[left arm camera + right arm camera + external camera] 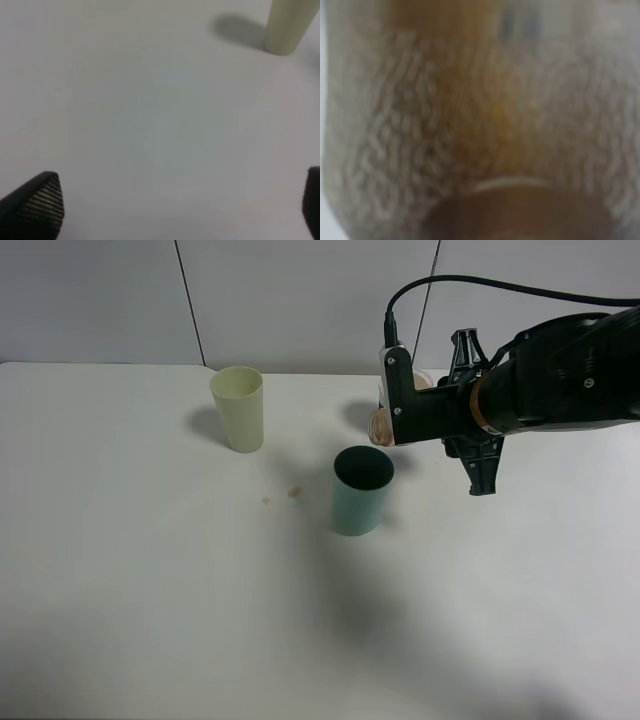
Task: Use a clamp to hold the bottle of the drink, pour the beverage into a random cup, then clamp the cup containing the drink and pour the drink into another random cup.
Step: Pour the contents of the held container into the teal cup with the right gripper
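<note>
I am squeezing the bottle (381,426) with my right tool (405,405), which is shut tight around it, in the upper right of the high picture. The bottle is lying tipped on its side, its long way running left to right. Its left end is poking out just above the teal cup (360,490), a little to the right of the cup's mouth. I think that end is needing to sit right over the mouth for pouring.

Brown drink (470,100) is showing inside the blurry bottle. The teal cup is looking dark inside, and I cannot tell if drink is in it. The pale yellow cup (238,408), upper left, is looking empty. My left tool (177,202) is hanging wide open, holding nothing.
</note>
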`<state>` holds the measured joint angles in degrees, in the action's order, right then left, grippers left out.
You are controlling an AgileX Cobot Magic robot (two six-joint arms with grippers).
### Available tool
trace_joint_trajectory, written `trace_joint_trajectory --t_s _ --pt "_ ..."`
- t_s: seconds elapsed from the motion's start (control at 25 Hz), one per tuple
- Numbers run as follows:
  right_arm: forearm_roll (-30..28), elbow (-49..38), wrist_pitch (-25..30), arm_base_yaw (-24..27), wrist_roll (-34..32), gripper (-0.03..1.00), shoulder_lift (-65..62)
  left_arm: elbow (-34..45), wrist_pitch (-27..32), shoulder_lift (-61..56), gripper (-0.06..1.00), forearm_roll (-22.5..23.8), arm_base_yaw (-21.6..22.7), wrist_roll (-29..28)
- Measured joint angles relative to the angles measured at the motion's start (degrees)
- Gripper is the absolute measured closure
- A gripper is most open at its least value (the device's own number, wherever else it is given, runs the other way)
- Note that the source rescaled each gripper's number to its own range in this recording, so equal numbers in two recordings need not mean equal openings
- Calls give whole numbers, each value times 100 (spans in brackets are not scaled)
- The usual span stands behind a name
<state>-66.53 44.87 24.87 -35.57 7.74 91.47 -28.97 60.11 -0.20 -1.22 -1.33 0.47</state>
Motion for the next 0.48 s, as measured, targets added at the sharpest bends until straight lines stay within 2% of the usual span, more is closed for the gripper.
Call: trace_joint_trajectory --t_s 0.24,0.48 --pt "-85 0 26 -74 40 95 7 0 0 0 5 0 0 0" --pt "-145 154 290 -154 138 95 11 0 0 0 5 0 0 0"
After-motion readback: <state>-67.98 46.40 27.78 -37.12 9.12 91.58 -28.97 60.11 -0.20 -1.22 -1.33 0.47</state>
